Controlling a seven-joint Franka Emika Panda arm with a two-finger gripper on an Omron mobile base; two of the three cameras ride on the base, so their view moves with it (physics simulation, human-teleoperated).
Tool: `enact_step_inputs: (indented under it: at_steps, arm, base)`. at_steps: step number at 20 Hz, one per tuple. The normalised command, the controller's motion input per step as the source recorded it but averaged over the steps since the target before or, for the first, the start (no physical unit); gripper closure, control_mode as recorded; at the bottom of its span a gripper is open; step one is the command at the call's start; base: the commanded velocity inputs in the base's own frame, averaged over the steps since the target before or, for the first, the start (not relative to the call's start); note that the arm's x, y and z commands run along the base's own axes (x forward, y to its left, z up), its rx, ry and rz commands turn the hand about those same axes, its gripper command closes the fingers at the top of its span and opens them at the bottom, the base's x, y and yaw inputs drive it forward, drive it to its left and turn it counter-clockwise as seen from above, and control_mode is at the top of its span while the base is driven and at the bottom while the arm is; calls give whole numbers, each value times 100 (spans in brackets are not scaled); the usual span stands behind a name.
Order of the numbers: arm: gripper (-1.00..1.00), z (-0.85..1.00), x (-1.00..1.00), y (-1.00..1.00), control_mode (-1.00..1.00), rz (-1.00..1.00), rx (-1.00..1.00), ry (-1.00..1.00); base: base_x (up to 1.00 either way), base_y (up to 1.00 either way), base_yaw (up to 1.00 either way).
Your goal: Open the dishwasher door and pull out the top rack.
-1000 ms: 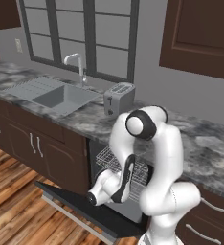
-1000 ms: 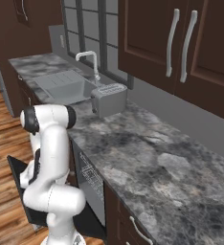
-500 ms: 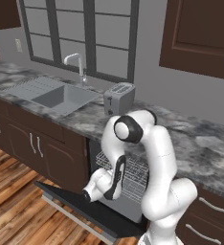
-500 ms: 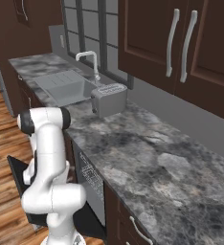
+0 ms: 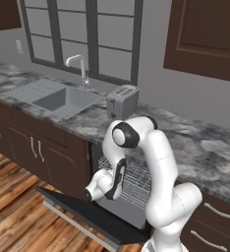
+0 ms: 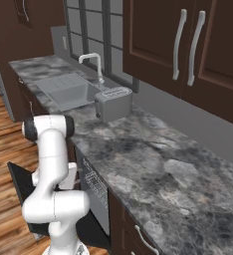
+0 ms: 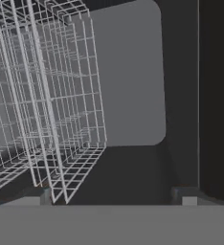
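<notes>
The dishwasher door (image 5: 95, 219) is open, a flat black panel lying level in front of the machine; its edge also shows as the door (image 6: 20, 180). Silver-white wire rack (image 5: 134, 176) sits inside the opening, seen side-on as wire grid (image 6: 88, 177). My gripper (image 5: 89, 194) hangs low at the opening's left side, just above the door. In the hand view the rack wires (image 7: 51, 110) fill the left half, and the gripper (image 7: 113, 196) is open with nothing between its fingertips (image 7: 46, 195). I cannot tell which of the wire baskets there is the top rack.
A toaster (image 5: 122, 101) stands on the marble counter (image 5: 200, 142) above the dishwasher, with the sink (image 5: 53, 96) and faucet (image 5: 77, 66) to the left. Brown cabinet doors (image 5: 36, 147) flank the opening. Wooden floor (image 5: 18, 221) lies in front.
The arm's elbow has swung a little left and down, and the hand has shifted slightly left near the opening. Door and rack look unmoved.
</notes>
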Motion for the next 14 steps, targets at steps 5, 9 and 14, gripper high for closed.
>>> enact_step_inputs:
  at_steps: [5, 9, 14]
  arm:
    - [-100, -42, 40, 0, -100, 0, -5, 0]
    - [-100, -42, 38, 0, -100, 0, -4, 0]
    - [-100, -11, 35, 0, -100, 0, -1, 0]
  base:
    - [0, 0, 0]
    - [0, 0, 0]
    - [0, 0, 0]
